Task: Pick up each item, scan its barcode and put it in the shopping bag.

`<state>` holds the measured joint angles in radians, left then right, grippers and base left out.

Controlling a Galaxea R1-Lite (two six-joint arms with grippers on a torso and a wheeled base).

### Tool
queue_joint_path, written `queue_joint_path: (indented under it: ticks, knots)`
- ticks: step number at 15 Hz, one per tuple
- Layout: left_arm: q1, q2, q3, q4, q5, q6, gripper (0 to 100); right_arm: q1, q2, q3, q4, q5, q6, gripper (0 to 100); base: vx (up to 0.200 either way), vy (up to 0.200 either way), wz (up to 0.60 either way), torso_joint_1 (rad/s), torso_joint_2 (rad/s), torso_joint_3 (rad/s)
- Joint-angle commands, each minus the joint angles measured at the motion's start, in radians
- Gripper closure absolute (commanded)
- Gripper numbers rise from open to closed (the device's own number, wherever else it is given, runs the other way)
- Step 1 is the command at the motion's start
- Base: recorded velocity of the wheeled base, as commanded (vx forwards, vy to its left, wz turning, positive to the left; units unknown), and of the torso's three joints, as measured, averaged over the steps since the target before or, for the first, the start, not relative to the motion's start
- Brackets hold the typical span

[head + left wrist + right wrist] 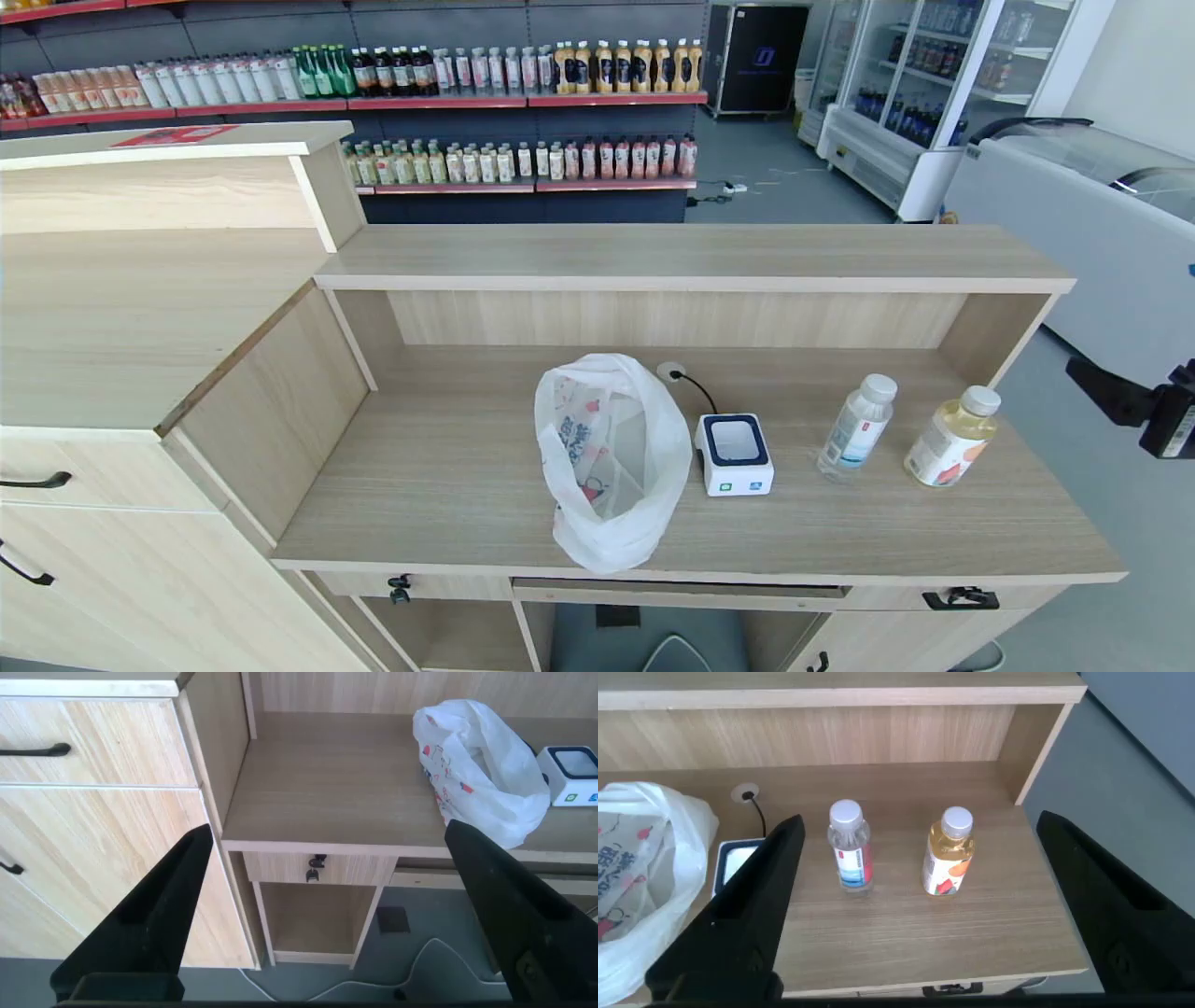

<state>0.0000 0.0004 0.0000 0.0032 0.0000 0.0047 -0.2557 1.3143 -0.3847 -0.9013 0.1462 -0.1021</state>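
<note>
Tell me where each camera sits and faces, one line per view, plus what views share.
Head view: on the robot's head, facing forward and down at the counter with the shopping bag, scanner, clear bottle and yellow bottle; right arm at the right edge.
Left wrist view: on the left wrist, facing the counter's left front and the bag; left gripper open in the foreground.
Right wrist view: on the right wrist, facing down at both bottles; right gripper open.
Shared: all three show the bag and scanner.

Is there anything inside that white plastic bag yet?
The shopping bag gapes open, and only its own printed plastic shows inside. The clear bottle and the yellow bottle stand outside on the counter. Folds hide its very bottom.
</note>
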Motion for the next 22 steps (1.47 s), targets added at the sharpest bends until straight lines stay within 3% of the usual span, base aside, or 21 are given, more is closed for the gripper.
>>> queue_joint_path:
  ticks: [1, 8, 10, 13, 22]
  knots:
    - [0.000, 0.000, 0.000, 0.000, 0.000, 0.000, 0, -0.010, 0.184, 0.010, -0.093, 0.004, -0.021, 0, 0.000, 0.000, 0.00, 0.000, 0.00, 0.000]
    - [0.000, 0.000, 0.000, 0.000, 0.000, 0.000, 0, -0.097, 0.283, 0.079, -0.091, -0.100, -0.037, 0, 0.000, 0.000, 0.00, 0.000, 0.00, 0.000]
    - [0.000, 0.000, 0.000, 0.000, 0.000, 0.000, 0, -0.091, 0.362, 0.061, -0.133, -0.099, -0.048, 0, 0.000, 0.000, 0.00, 0.000, 0.00, 0.000]
    - [0.000, 0.000, 0.000, 0.000, 0.000, 0.000, 0, -0.091, 0.550, 0.033, -0.327, -0.088, -0.110, 0, 0.000, 0.000, 0.00, 0.000, 0.00, 0.000]
    - [0.000, 0.000, 0.000, 0.000, 0.000, 0.000, 0, 0.003, 0.783, -0.094, -0.409, -0.039, -0.119, 0, 0.000, 0.000, 0.00, 0.000, 0.00, 0.000]
